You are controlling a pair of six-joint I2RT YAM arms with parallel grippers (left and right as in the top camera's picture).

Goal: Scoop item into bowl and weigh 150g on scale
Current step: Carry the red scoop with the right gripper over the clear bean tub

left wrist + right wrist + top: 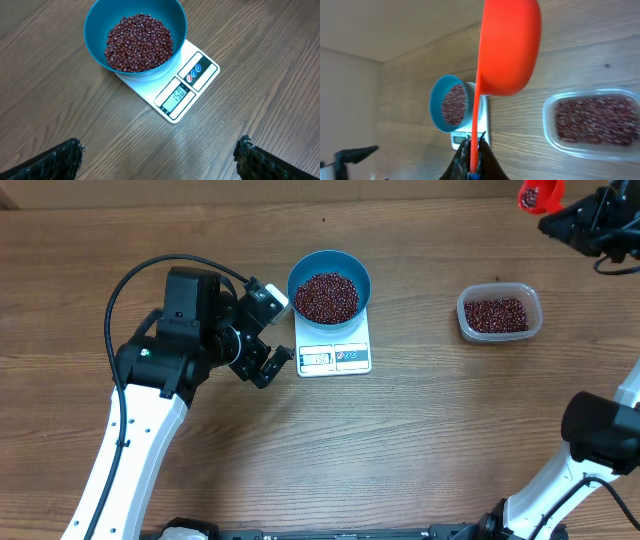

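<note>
Clear tub (500,337), orange scoop (512,47), wooden table (400,440)

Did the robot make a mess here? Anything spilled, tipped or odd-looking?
Only one stray bean stands out. The beans lie inside the blue bowl, upright on the scale; more are in the clear tub and the scoop. The stray bean shows on the table, and the right hand grips the orange scoop.
</note>
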